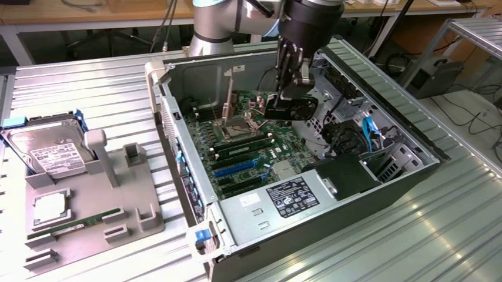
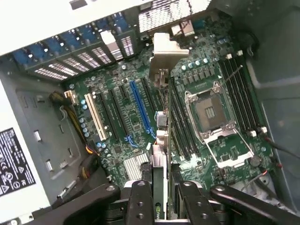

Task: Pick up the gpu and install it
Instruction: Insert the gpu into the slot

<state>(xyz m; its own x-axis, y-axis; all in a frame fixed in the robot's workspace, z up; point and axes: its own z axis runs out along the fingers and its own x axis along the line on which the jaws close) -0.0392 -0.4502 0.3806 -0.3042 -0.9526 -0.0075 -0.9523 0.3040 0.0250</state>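
Where the arm reaches into the open grey metal computer case, the black claw pinches the gpu, a green card with a black fan face and a silver end bracket. The card is held on edge over the green motherboard, beside the long blue slot. Contact with the board cannot be determined. The case also holds a silver-grey power supply with a black label. Near the exterior view's left edge of the ribbed metal surface, a grey moulded tray holds a silver hard drive and a narrow green memory stick. The fingers cover the card's near end.
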